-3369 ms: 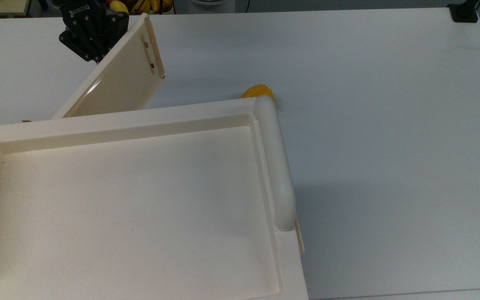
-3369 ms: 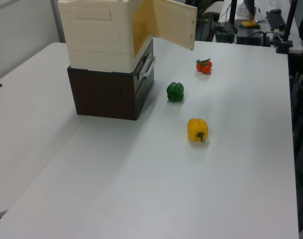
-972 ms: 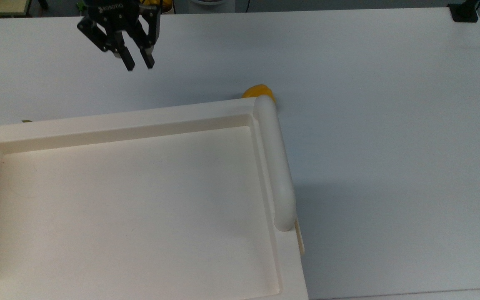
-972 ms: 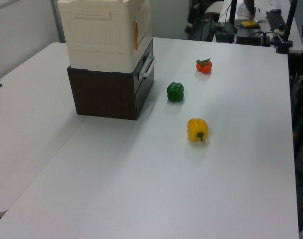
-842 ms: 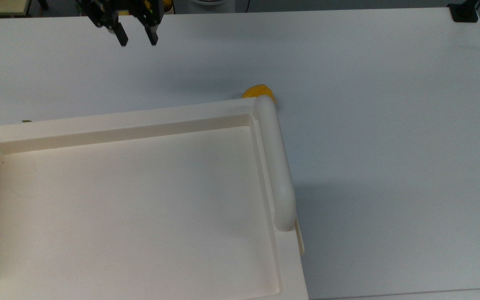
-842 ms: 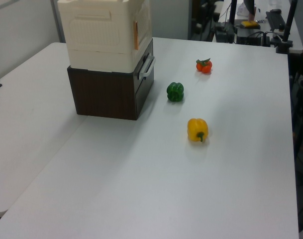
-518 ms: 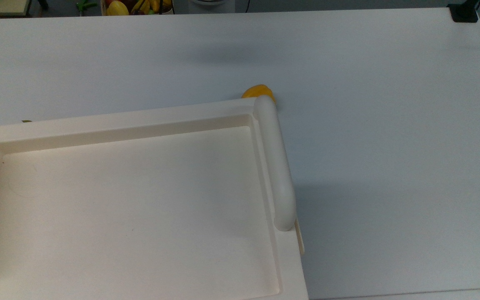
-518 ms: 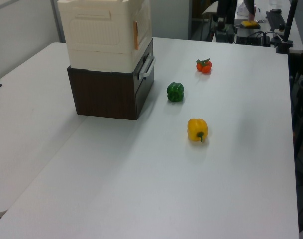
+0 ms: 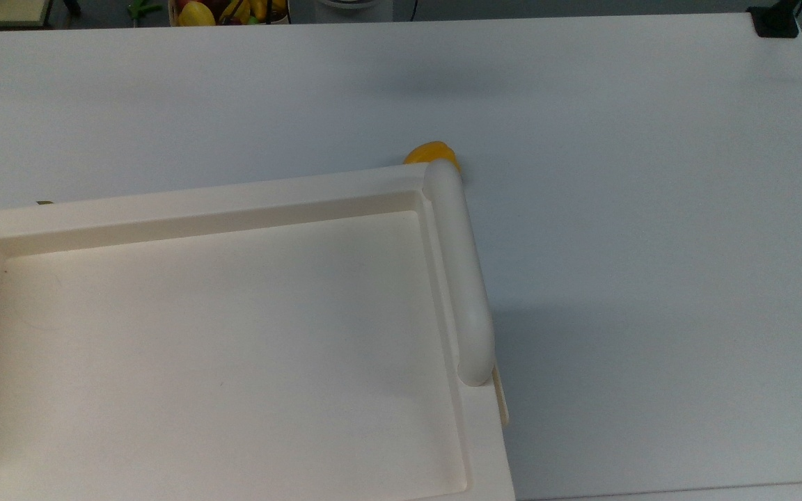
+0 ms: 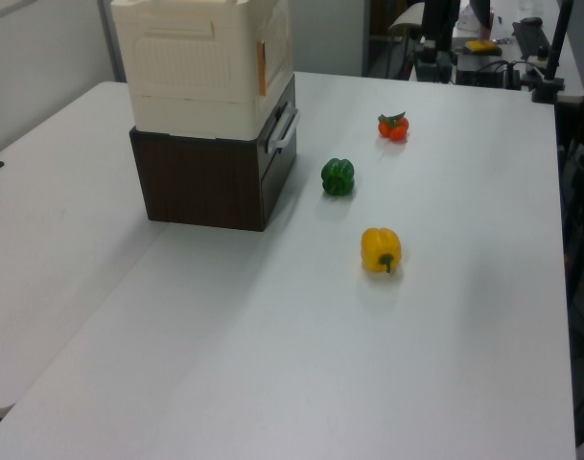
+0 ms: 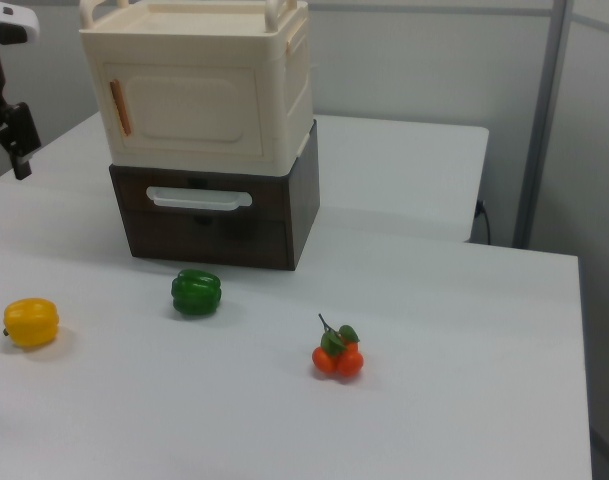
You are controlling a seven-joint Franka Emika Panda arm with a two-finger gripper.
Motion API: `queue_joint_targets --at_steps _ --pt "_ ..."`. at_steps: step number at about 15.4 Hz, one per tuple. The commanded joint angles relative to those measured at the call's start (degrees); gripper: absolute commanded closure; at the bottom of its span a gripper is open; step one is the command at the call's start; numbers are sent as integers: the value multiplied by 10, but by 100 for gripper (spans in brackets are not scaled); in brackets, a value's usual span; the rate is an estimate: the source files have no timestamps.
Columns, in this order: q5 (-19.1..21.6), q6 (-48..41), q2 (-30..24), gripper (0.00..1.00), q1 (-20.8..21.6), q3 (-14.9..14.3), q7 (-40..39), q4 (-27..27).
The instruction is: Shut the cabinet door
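The cream cabinet [image 11: 199, 90] stands on a dark brown drawer unit [image 11: 214, 220]. Its cabinet door [image 11: 184, 115] lies flush with the front, a small orange handle [image 11: 119, 107] at the right view's left edge of the panel. In the left view the door [image 10: 278, 53] is seen edge-on and is equally flush. From above, the cabinet's recessed top has a raised rim [image 9: 199, 202] and a thick bar handle [image 9: 460, 278]. My black gripper [image 11: 14, 140] hangs at the right view's far left, well away from the cabinet and holding nothing.
On the white table [image 10: 445, 316] lie a yellow pepper [image 10: 381, 249], a green pepper [image 10: 338, 176] and a bunch of tomatoes [image 10: 393, 126]. The same yellow pepper [image 9: 431, 152] peeks out beside the bar handle. A fruit basket [image 9: 227, 10] sits beyond the table's far edge.
The door stood open 3.4 s ago and is now flush with the cabinet. Since then my gripper has pulled away from it and left the top view over its upper edge.
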Motion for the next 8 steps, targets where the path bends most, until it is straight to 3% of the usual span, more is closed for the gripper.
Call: queue_joint_targets --at_steps 1,8 --pt "-10 47 5 0 0 -6 -79 -26" --pt "-10 76 10 0 0 -13 -104 -29"
